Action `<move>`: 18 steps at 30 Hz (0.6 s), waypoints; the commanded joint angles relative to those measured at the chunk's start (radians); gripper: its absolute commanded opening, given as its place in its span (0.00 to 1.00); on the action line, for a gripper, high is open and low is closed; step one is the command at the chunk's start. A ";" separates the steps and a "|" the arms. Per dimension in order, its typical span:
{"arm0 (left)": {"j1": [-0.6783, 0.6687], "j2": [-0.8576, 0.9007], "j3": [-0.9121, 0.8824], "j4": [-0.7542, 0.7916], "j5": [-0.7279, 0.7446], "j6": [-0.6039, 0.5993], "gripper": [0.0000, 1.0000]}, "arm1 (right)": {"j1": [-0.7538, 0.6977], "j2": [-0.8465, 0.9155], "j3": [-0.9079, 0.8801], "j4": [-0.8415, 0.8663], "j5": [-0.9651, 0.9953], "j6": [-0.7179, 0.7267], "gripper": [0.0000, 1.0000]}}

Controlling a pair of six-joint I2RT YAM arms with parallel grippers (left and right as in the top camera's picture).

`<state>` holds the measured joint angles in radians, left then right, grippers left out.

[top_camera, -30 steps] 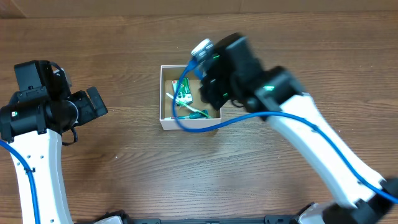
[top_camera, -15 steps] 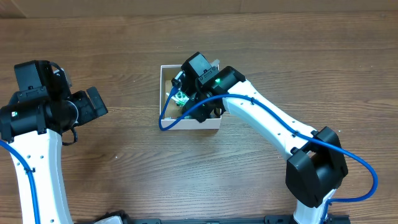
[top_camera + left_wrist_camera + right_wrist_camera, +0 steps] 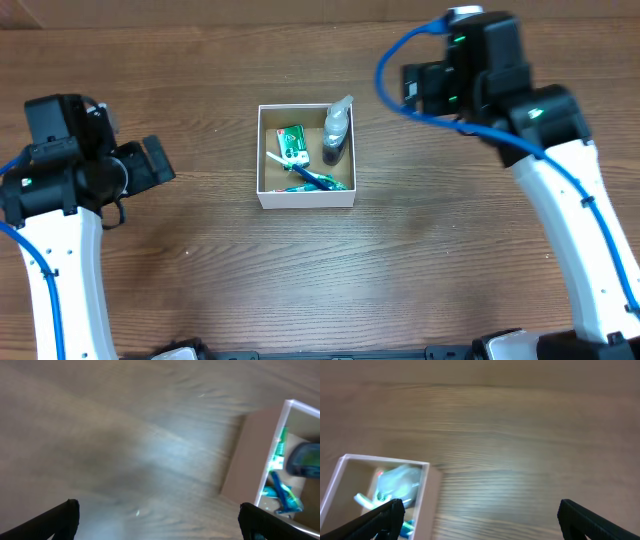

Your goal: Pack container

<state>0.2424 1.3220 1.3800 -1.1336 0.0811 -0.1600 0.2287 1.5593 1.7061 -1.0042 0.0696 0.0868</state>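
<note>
The right gripper [image 3: 480,521] has pulled clear of the container [image 3: 305,199] and now hangs over bare table [image 3: 200,280], up and off to the right of it. Its fingers are spread wide with nothing between them. Half a second ago that arm was bent low right over the box, hiding most of what lay inside. Now the inside shows plainly: a clear bottle [image 3: 337,131] leans in the far right corner, a green packet [image 3: 292,144] lies beside it, and a blue toothbrush [image 3: 308,179] rests along the near wall. I'd say the toothbrush has just been dropped off, so one more item is packed. The left gripper [image 3: 160,522] hasn't budged, parked well to the left, jaws apart and empty. The container sits where it was, mid-table
</note>
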 commanded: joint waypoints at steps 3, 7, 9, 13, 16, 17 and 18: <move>-0.198 0.050 0.014 0.104 0.035 0.079 1.00 | -0.260 0.008 -0.066 0.004 -0.261 0.048 1.00; -0.267 0.159 0.014 0.113 -0.028 0.097 1.00 | -0.362 0.008 -0.085 -0.016 -0.249 0.048 1.00; -0.266 0.198 0.014 0.098 -0.029 0.088 1.00 | -0.376 0.008 -0.085 -0.039 -0.193 0.048 1.00; -0.245 0.215 0.014 0.076 -0.021 0.087 1.00 | -0.365 0.008 -0.085 -0.103 -0.122 0.082 1.00; -0.234 0.168 0.014 0.062 0.045 0.129 1.00 | -0.363 0.000 -0.100 -0.142 -0.123 0.082 1.00; -0.235 0.144 0.014 0.056 0.048 0.131 1.00 | -0.362 -0.011 -0.120 -0.143 -0.123 0.082 1.00; -0.235 0.111 0.014 0.048 0.047 0.131 1.00 | -0.362 -0.039 -0.161 -0.138 -0.123 0.082 1.00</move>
<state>0.0017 1.5349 1.3808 -1.0737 0.0837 -0.0723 -0.1413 1.5726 1.6085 -1.1469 -0.0711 0.1570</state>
